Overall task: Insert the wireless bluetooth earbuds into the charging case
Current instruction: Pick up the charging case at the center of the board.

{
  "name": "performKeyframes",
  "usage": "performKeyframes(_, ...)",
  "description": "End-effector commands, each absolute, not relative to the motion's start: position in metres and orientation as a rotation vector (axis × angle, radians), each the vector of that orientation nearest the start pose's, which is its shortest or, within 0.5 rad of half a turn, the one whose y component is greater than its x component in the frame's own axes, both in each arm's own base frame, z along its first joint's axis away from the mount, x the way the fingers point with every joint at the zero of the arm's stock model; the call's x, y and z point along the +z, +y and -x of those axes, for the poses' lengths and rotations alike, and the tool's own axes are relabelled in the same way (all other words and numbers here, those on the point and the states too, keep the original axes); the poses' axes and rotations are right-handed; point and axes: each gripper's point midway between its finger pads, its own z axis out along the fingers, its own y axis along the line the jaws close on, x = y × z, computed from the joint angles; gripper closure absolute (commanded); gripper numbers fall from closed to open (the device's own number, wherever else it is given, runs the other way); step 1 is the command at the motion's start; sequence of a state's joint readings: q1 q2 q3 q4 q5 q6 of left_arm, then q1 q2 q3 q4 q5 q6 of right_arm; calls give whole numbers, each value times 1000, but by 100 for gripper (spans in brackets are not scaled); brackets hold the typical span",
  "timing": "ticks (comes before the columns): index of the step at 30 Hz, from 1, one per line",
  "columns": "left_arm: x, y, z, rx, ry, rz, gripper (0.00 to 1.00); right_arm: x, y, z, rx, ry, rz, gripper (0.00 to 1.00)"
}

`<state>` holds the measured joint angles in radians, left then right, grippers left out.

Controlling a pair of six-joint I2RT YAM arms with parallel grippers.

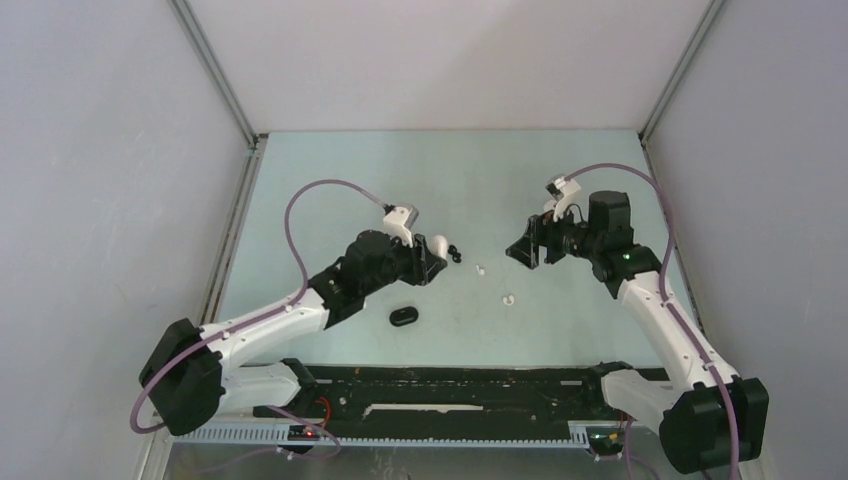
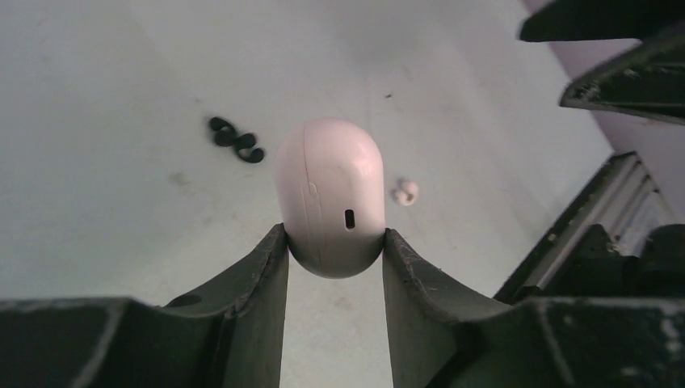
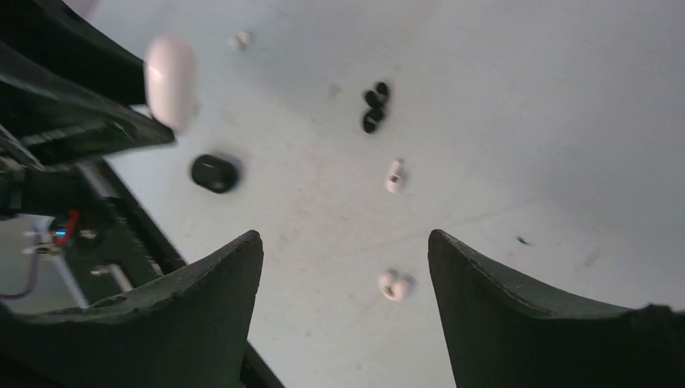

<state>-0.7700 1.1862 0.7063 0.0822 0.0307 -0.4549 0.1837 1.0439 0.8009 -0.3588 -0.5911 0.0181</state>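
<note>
Top external view: the left tool (image 1: pixel 432 256) sits near the middle of the pale counter (image 1: pixel 330 170), pinching a white charging case (image 1: pixel 438 244) at its tip. Just beside that case lie the black earbuds (image 1: pixel 455 255), close together on the counter. To their right a white earbud (image 1: pixel 480 269) lies alone, and a second white earbud (image 1: pixel 509 298) lies nearer the arm bases. A black case (image 1: pixel 404 317) rests on the counter below the left tool. The right tool (image 1: pixel 522 250) points toward the middle from the right side and is apart from every item.

Left wrist view: the left tool (image 2: pixel 334 238) is pressed against both sides of the white charging case (image 2: pixel 331 190), which stands out past the fingertips with its small port facing the camera and its lid seam shut. The black earbuds (image 2: pixel 236 140) lie on the counter to the upper left of the case, and one white earbud (image 2: pixel 405 191) lies just to its right.

Right wrist view: the right tool (image 3: pixel 343 242) is spread wide with nothing between its fingers. On the counter beyond it lie one white earbud (image 3: pixel 394 284) near the fingertips, another white earbud (image 3: pixel 395 175) farther on, and the black earbuds (image 3: pixel 374 107) beyond that. The black case (image 3: pixel 215 173) lies to the left, and the white charging case (image 3: pixel 171 81) shows in the left tool's grip at upper left
</note>
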Motion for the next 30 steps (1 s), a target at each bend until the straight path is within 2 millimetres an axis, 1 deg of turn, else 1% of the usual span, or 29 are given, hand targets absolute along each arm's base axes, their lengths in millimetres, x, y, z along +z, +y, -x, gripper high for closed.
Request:
performKeyframes(1, 246, -310, -244, -1100, 1672, -311, 68, 227, 188, -271, 1075, 1983, 492, 24)
performKeyframes(3, 248, -311, -239, -1152, 1645, -283, 67, 230, 194, -273, 1130, 1968, 492, 25)
performKeyframes(6, 251, -309, -239, -1232, 1627, -165, 68, 238, 201, -276, 1161, 1921, 518, 25)
performKeyframes(8, 253, -305, -243, -1280, 1628, -42, 68, 239, 201, -279, 1083, 1896, 547, 26)
performKeyframes(10, 258, -304, -241, -1374, 1618, 65, 68, 241, 201, -282, 977, 1861, 584, 26)
performKeyframes(11, 263, -303, -244, -1411, 1596, 135, 68, 242, 204, -279, 958, 1835, 618, 26)
performKeyframes(16, 277, -307, -249, -1681, 1508, 392, 68, 246, 218, -276, 957, 1788, 677, 28)
performKeyframes(18, 287, -305, -252, -1852, 1426, 538, 69, 249, 225, -276, 957, 1764, 698, 29)
performKeyframes(20, 285, -308, -256, -1992, 1376, 655, 69, 259, 232, -274, 969, 1732, 730, 30)
performKeyframes(22, 274, -319, -262, -2104, 1418, 787, 69, 269, 239, -273, 963, 1699, 765, 32)
performKeyframes(24, 275, -327, -263, -2134, 1425, 797, 70, 280, 244, -273, 951, 1667, 796, 34)
performKeyframes(26, 279, -328, -265, -2138, 1412, 796, 70, 284, 248, -275, 931, 1666, 809, 34)
performKeyframes(30, 288, -326, -269, -2149, 1371, 821, 70, 280, 254, -272, 903, 1689, 832, 34)
